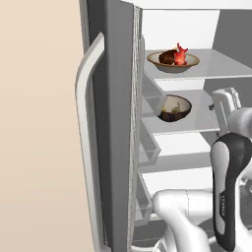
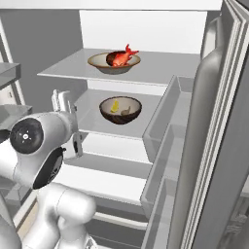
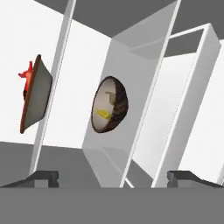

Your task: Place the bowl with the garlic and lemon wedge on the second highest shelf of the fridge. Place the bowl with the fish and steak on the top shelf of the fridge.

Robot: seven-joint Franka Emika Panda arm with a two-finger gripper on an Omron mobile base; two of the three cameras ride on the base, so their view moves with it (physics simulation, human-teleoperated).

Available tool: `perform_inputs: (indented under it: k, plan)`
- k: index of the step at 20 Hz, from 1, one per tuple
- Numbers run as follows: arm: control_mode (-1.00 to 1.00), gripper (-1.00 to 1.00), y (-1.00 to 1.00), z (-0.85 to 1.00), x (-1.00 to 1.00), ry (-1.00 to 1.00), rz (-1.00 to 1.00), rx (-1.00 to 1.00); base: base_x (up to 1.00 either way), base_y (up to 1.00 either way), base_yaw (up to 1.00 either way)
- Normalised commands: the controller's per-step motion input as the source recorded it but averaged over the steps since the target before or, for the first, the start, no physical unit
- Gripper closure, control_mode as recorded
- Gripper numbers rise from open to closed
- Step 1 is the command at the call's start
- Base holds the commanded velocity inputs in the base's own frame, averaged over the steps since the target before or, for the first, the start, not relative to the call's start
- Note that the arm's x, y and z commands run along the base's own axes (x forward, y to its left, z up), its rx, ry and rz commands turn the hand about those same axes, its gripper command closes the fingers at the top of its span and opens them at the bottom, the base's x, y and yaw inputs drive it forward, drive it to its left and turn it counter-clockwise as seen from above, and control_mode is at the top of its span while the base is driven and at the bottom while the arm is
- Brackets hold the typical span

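Observation:
Inside the open fridge [image 1: 116, 123], a tan bowl [image 1: 173, 62] [image 2: 114, 63] [image 3: 35, 94] sits on the top shelf [image 1: 221, 64] [image 2: 165, 65]; it holds the red-orange fish [image 1: 180, 55] [image 2: 124, 56] and the dark steak [image 1: 167, 56] [image 2: 113, 58]. A dark bowl [image 1: 174, 108] [image 2: 120, 110] [image 3: 109, 105] rests on the second highest shelf [image 1: 202, 120] [image 2: 151, 109] with the lemon wedge [image 2: 115, 106] [image 3: 103, 113] and the garlic [image 2: 126, 111] [image 3: 111, 97] in it. My gripper [image 1: 219, 101] [image 2: 62, 99] [image 3: 118, 177] is open and holds nothing. It hangs in front of the shelves, apart from both bowls.
The fridge door with its curved silver handle [image 1: 86, 123] stands open on one side, and its grey bins [image 1: 147, 142] [image 2: 160, 141] jut toward the shelves. Lower shelves [image 2: 107, 180] lie beneath the bowls. My own arm [image 1: 229, 187] rises in front of them.

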Motion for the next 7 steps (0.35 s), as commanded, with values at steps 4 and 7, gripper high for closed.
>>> perform_inputs:
  k: [4,7]
  plan:
    - [-1.00,-1.00,0.00,0.32,-1.00,-0.12,-0.10,-0.03,0.00,0.00,0.00]
    - [-1.00,-1.00,0.00,0.57,-1.00,-0.25,-0.05,-0.09,0.00,0.00,0.00]
